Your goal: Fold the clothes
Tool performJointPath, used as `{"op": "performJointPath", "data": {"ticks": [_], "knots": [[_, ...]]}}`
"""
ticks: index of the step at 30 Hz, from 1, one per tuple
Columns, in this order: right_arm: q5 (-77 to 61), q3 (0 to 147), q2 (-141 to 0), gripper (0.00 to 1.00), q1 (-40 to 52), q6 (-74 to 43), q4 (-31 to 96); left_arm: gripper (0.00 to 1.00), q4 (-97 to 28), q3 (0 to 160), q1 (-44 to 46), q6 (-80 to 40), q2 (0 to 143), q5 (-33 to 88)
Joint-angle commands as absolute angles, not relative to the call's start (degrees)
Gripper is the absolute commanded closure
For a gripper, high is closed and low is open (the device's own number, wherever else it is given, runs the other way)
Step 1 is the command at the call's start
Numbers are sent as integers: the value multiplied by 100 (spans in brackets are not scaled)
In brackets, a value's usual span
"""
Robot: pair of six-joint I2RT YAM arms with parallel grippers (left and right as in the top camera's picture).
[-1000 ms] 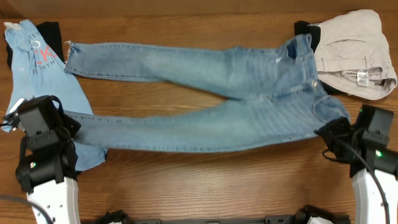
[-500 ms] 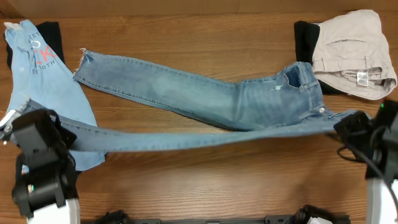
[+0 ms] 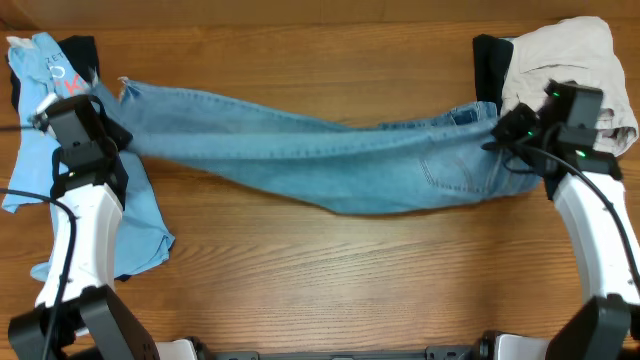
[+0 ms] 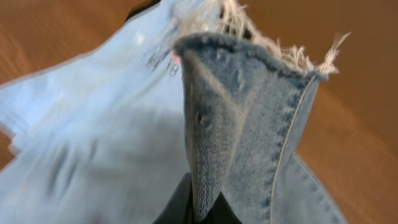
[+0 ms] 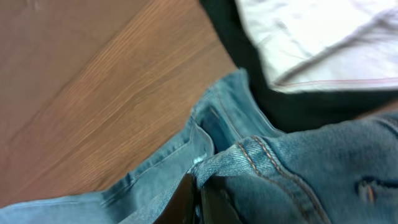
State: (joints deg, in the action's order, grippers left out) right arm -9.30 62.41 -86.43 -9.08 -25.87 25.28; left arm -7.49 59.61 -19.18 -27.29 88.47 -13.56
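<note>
**Overhead**
- Light-blue denim jeans: folded lengthwise, one leg over the other. They stretch left to right across the far half of the wooden table and sag toward the near side in the middle. A stitched back pocket faces up near the waist end.
- Left gripper: fingers closed on the frayed hem end of the jeans.
- Right gripper: fingers closed on the waistband end.
- Pale-blue printed T-shirt: far-left corner, running toward the near edge under the left arm. Its far end lies against a black garment.
- Beige trousers: bunched in the far-right corner on a second black piece, just beside the jeans' waist.

**Left wrist**
- Jeans hem: both layers pinched between the dark fingertips at the bottom edge. The side seam stands upright and white frayed threads show at the top.
- T-shirt: spread beneath and blurred, with part of its print visible beside the hem.

**Right wrist**
- Waistband: a stitched corner clamped between the fingers at the lower middle.
- Denim trails to the left and right over bare wood.
- The second black piece and the beige trousers lie at the upper right, the black cloth touching the jeans
</note>
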Motion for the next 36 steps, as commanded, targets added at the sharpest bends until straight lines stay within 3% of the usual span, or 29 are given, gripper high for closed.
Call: {"op": "performJointPath", "data": {"ticks": [1, 4, 9, 14, 15, 16, 18, 24, 27, 32, 36], "knots": [[-596, 6410, -9054, 96, -548, -2521, 1793, 95, 12, 6101, -1986, -2117, 9251, -1485], [-436, 6410, -9395, 96, -379, -2536, 1313, 96, 366, 6101, -1990, -2117, 9699, -1553], [-301, 6410, -9428, 96, -381, -2541, 1356, 96, -303, 6108, -1981, -2117, 9697, -1802], [-303, 6410, -9428, 96, -381, -2543, 1385, 83, 419, 6108, -1986, -2119, 9714, -1509], [-303, 6410, -9428, 96, -381, -2543, 1406, 49, 836, 6108, -1999, -2119, 9758, -1568], [-303, 6410, -9428, 96, -381, -2541, 1439, 0, 1323, 6108, -2021, -2117, 9841, -1658], [-303, 6410, -9428, 96, -381, -2543, 1522, 0, 1651, 6145, -2106, -2117, 9981, -1680], [-305, 6410, -9428, 96, -381, -2543, 1638, 0, -722, 7043, -2123, -888, 9985, -1472], [-307, 6410, -9428, 96, -381, -2545, 1662, 0, -729, 7142, -1984, -255, 10003, -438], [-303, 6410, -9428, 96, -381, -2523, 1721, 0, -893, 7142, -1855, -110, 10492, -346], [-303, 6410, -9428, 96, -381, -2523, 1728, 6, -1009, 7142, -1798, 58, 11019, -126]]}}
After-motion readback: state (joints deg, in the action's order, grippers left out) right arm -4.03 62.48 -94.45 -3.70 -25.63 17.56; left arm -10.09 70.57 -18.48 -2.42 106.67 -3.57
